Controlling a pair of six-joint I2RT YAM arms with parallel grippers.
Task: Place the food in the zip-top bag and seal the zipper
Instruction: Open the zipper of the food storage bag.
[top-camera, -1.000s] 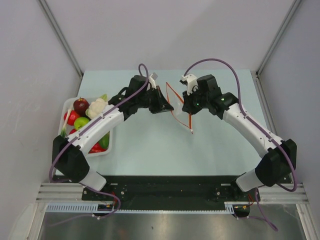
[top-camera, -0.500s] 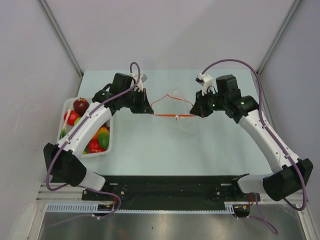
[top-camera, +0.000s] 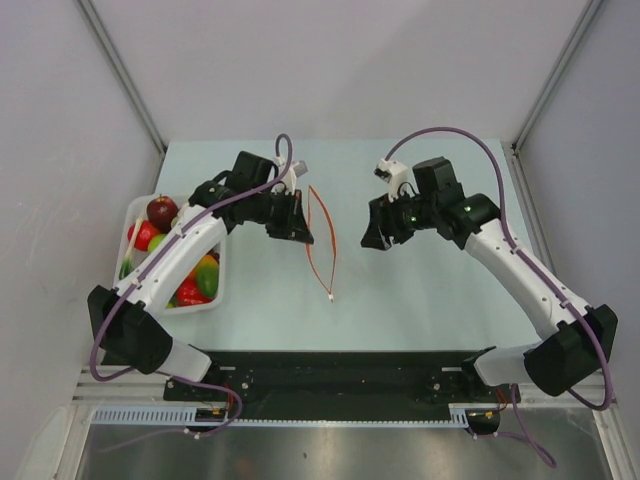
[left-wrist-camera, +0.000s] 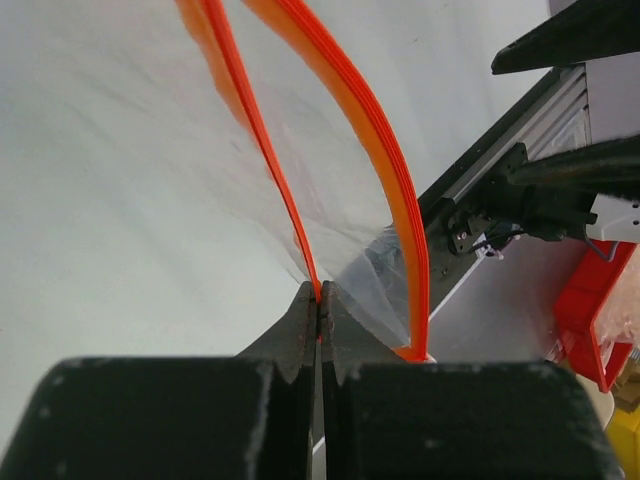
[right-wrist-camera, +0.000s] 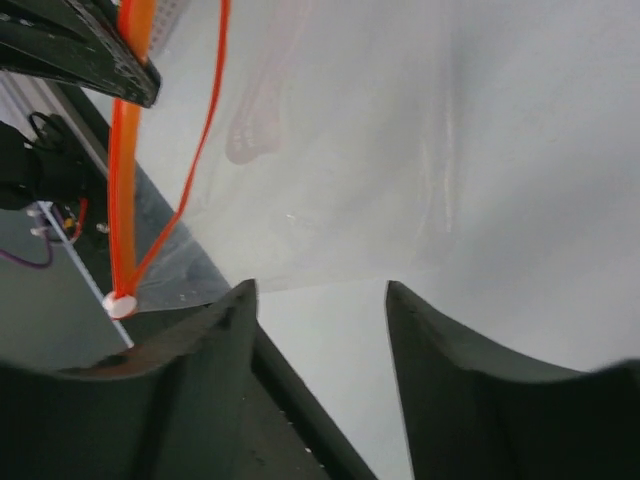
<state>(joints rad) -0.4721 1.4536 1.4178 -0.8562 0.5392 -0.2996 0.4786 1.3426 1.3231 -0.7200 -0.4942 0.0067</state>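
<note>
The zip-top bag (top-camera: 323, 258) hangs from my left gripper (top-camera: 304, 230), which is shut on one lip of the orange-red zipper (top-camera: 334, 240). In the left wrist view the jaws (left-wrist-camera: 320, 298) pinch the thin strip (left-wrist-camera: 262, 140), while the other lip (left-wrist-camera: 385, 150) bows away, so the mouth gapes. My right gripper (top-camera: 371, 238) stands open to the right of the bag, apart from it. Its wrist view shows clear film (right-wrist-camera: 330, 150) and the zipper (right-wrist-camera: 126, 170) ahead of the empty gripper (right-wrist-camera: 318, 292). The food (top-camera: 161, 211) lies in the tray at far left.
The white tray (top-camera: 214, 299) with the toy fruits and vegetables sits at the table's left edge, partly under my left arm. Grey walls close in on both sides. The black base rail (top-camera: 330, 370) runs along the near edge.
My right gripper has opened and let go of the zipper. The bag mouth, stretched between both grippers half a second ago, now dangles from the left gripper alone.
</note>
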